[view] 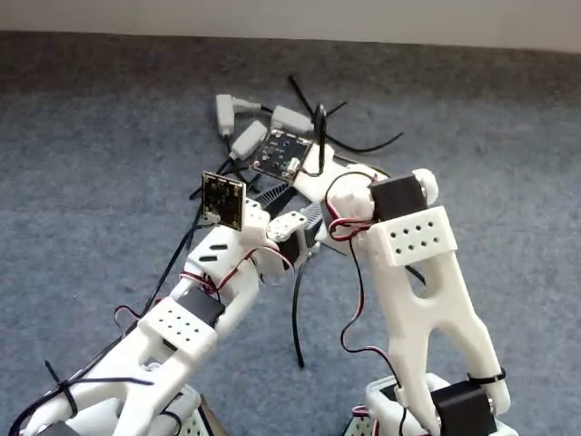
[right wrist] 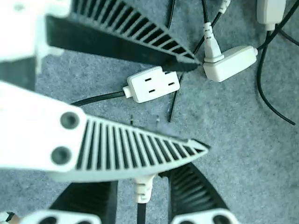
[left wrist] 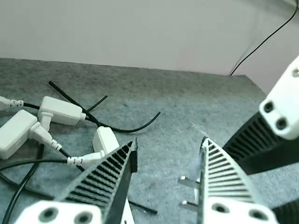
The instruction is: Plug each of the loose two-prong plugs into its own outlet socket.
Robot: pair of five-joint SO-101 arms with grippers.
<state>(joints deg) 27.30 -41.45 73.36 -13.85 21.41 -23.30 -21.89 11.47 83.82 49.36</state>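
Observation:
A white two-slot socket (right wrist: pixel 152 84) lies on the grey carpet, also seen as the socket (left wrist: pixel 105 140). A loose plug's prongs (right wrist: pixel 157 119) point at it across a short gap. The plug's tail (right wrist: pixel 142 189) shows between the right gripper's fingers (right wrist: pixel 88 200). Its body is hidden under my left gripper's white finger (right wrist: pixel 140 149). My left gripper hangs open over socket and prongs. My left gripper (left wrist: pixel 169 142) is open with carpet in its gap. The prongs (left wrist: pixel 189 179) stick out beside one of its fingers. Whether it touches the plug I cannot tell.
More white outlet blocks with short black cords lie beyond: one block (left wrist: pixel 58 109), another (left wrist: pixel 16 133), a third (right wrist: pixel 231 63). From above they cluster at the far middle (view: pixel 250 141). A black cord (view: pixel 298 318) trails toward the arm bases. Bare carpet (view: pixel 508 136) spreads all around.

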